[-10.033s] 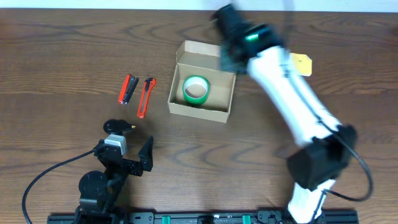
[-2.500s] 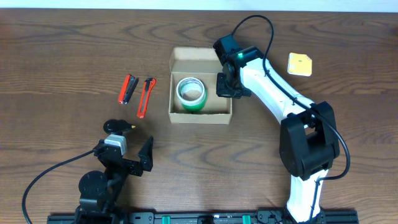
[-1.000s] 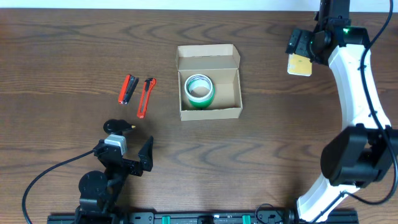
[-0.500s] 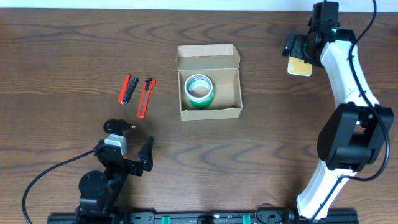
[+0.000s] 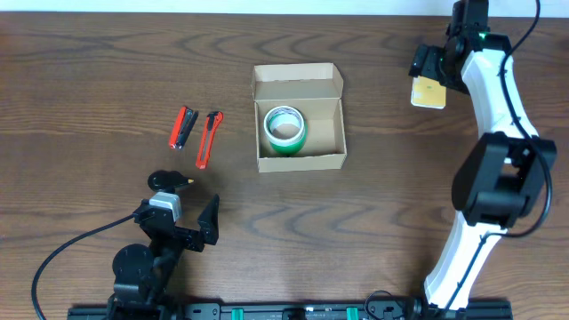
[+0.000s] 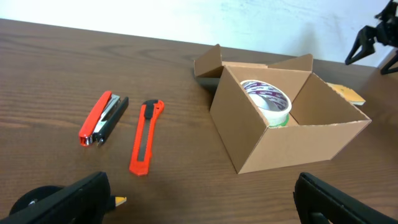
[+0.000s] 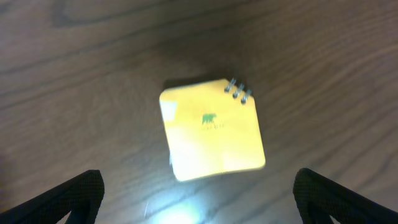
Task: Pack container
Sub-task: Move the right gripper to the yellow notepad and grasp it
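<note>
Work surface: a table (image 5: 89, 71) of dark brown wood-grain laminate, the grain running side to side in long wavy bands; it fills nearly the whole overhead view. Far edge: a thin pale strip (image 5: 178, 4) borders the tabletop. Rear: a wall (image 6: 124, 15), seen ahead of the left gripper (image 6: 200, 186), plain and matt, white to pale blue, meeting the table's far edge in a straight line that slants in the left wrist view. Near edge: a black rail (image 5: 267, 312) with small green marks. Light: even and diffuse, with soft shadows; under the right gripper (image 7: 198, 180) a pale glare patch (image 7: 163, 210) lies on the wood.
</note>
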